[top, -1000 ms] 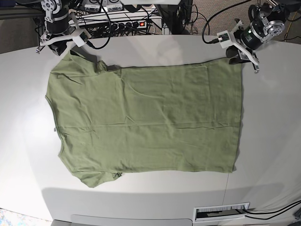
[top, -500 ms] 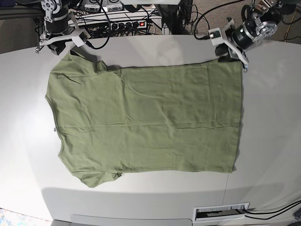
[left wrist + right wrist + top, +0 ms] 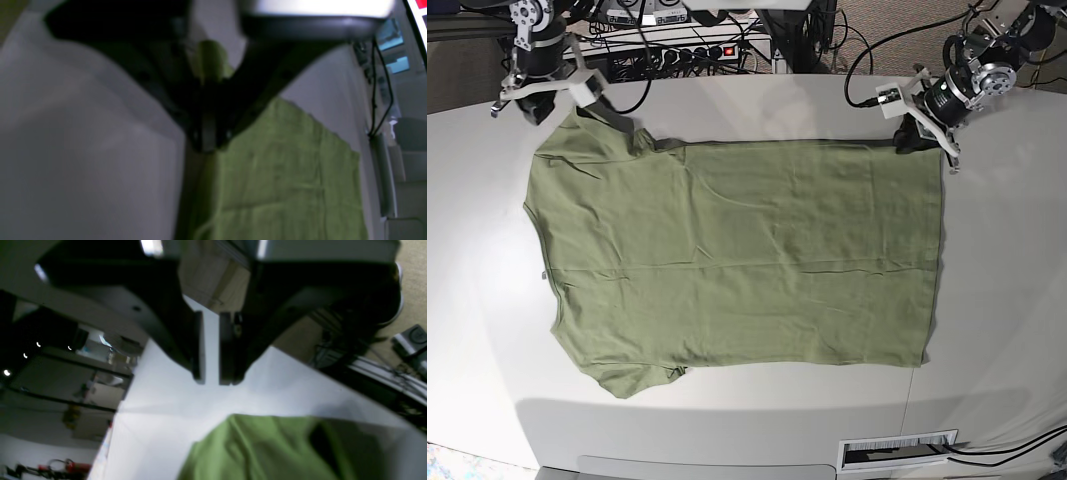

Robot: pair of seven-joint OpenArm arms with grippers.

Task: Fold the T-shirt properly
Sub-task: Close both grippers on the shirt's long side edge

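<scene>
The olive-green T-shirt (image 3: 737, 260) lies flat on the white table (image 3: 997, 300), with its sleeves to the left and its hem to the right. My left gripper (image 3: 914, 138) sits on the hem's far right corner. In the left wrist view it (image 3: 208, 141) is shut on the T-shirt (image 3: 283, 173), and a tuft of green cloth bunches up between the fingers. My right gripper (image 3: 552, 100) hovers by the far left sleeve. In the right wrist view it (image 3: 210, 380) is open by a narrow gap with nothing in it, just beyond the cloth's edge (image 3: 267, 446).
Cables and a power strip (image 3: 697, 50) lie behind the table's far edge. A white slotted plate (image 3: 897, 450) sits at the near edge. Bare table surrounds the shirt on all sides.
My left gripper has come down onto the hem's far corner and shut on the cloth. The right gripper has drifted slightly left, its gap unchanged.
</scene>
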